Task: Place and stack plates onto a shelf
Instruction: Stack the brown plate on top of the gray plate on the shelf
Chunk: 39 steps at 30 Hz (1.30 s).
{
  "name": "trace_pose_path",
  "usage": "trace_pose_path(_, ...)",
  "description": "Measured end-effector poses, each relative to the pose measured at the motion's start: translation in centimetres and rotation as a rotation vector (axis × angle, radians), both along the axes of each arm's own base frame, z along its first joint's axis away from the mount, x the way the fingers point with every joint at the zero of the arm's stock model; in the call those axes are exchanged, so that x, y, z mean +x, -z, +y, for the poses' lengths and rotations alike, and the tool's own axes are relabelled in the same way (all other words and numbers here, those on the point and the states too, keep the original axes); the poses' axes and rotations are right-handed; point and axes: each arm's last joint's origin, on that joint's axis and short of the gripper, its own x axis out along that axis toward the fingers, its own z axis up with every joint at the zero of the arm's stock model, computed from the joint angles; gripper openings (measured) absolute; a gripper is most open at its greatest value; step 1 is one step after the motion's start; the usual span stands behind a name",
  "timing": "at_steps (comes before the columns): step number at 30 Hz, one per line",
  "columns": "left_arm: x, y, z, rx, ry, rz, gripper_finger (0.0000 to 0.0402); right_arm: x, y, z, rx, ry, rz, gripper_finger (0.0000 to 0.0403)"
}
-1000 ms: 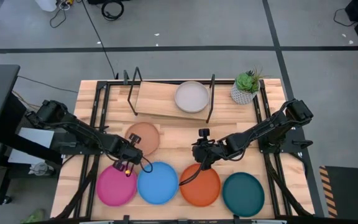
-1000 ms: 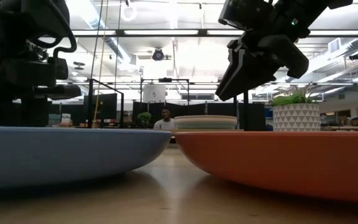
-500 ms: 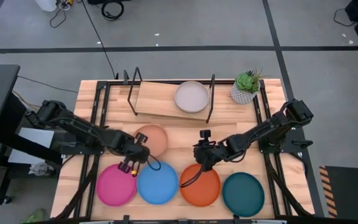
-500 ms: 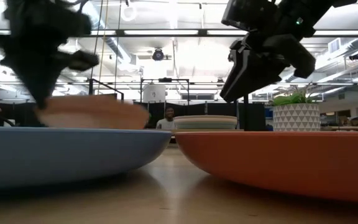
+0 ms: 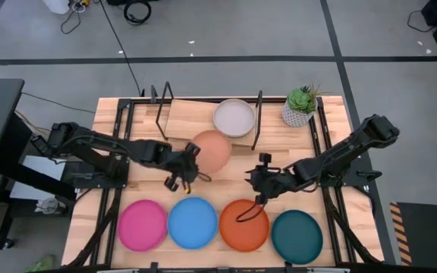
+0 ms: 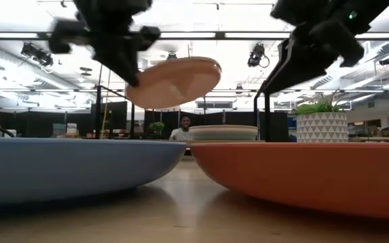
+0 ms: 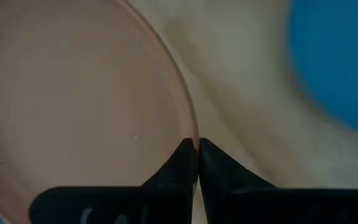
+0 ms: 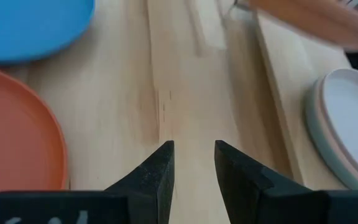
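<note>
My left gripper (image 5: 189, 166) is shut on the tan plate (image 5: 212, 149) and holds it in the air just in front of the shelf (image 5: 188, 121). The low view shows the plate (image 6: 174, 81) raised and tilted. A stack of pale plates (image 5: 234, 117) rests on the shelf's right half. The magenta (image 5: 143, 225), blue (image 5: 193, 223), orange (image 5: 243, 225) and dark teal (image 5: 297, 236) plates lie in a row along the near edge. My right gripper (image 5: 259, 179) is open and empty, above the table beyond the orange plate. My left gripper pinches the tan plate's rim (image 7: 192, 127) between its two fingers, one on the inner face and one on the outer. The fingers come from the table's left. The plate is lifted clear and tilted, its held edge (image 6: 132, 98) lower than its free edge.
A potted plant (image 5: 300, 106) stands at the far right beside the shelf. Black upright rods (image 5: 258, 121) flank the shelf board. A person shows far off in the room in the low view (image 6: 184, 128). Bare wood lies between the row of plates and the shelf.
My left gripper has lifted the tan plate off the table and carried it up and toward the far right, to just in front of the shelf; the plate now hangs tilted. My right gripper has shifted a little toward the table's right edge.
</note>
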Motion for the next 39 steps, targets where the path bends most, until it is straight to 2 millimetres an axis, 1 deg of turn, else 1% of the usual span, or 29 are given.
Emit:
trace_pose_path(5, 1.8, 1.1, 3.4, 0.042, -0.003, 0.008, 0.0014, -1.4, -0.5, -0.6, 0.014, 0.001, -0.059, 0.0120)
trace_pose_path(8, 3.4, 0.9, 5.5, 0.042, -0.034, 0.002, 0.0014, -1.9, -0.5, -0.9, -0.006, 0.028, -0.080, 0.0120)
trace_pose_path(13, 5.9, 0.6, 8.7, 0.073, -0.056, 0.012, 0.0014, -2.6, 0.0, -1.0, -0.035, 0.056, -0.113, 0.0120)
trace_pose_path(18, 8.1, 0.7, 11.5, 0.116, -0.054, 0.019, 0.0014, -2.9, 0.4, -0.7, -0.044, 0.054, -0.131, 0.0120)
trace_pose_path(23, 9.4, 1.2, 14.1, 0.148, -0.054, 0.045, 0.0014, -3.3, 0.8, -0.1, -0.072, 0.064, -0.166, 0.0120)
trace_pose_path(25, 9.7, 1.2, 15.0, 0.155, -0.042, 0.044, 0.0014, -3.6, 1.0, 0.0, -0.081, 0.066, -0.183, 0.0120)
trace_pose_path(29, 10.3, 1.3, 16.3, 0.110, -0.014, 0.015, 0.0014, -3.9, 1.4, 0.3, -0.083, 0.066, -0.209, 0.0120)
trace_pose_path(32, 10.5, 1.8, 17.0, 0.132, 0.012, 0.013, 0.0014, -4.1, 1.8, 0.3, -0.075, 0.067, -0.226, 0.0120)
trace_pose_path(35, 10.7, 2.3, 17.3, 0.152, 0.038, 0.019, 0.0017, -4.2, 2.0, 0.3, -0.062, 0.068, -0.245, 0.0120)
trace_pose_path(39, 10.8, 2.2, 17.3, 0.174, 0.069, 0.009, 0.0024, -4.3, 2.3, 0.2, -0.051, 0.064, -0.257, 0.0120)
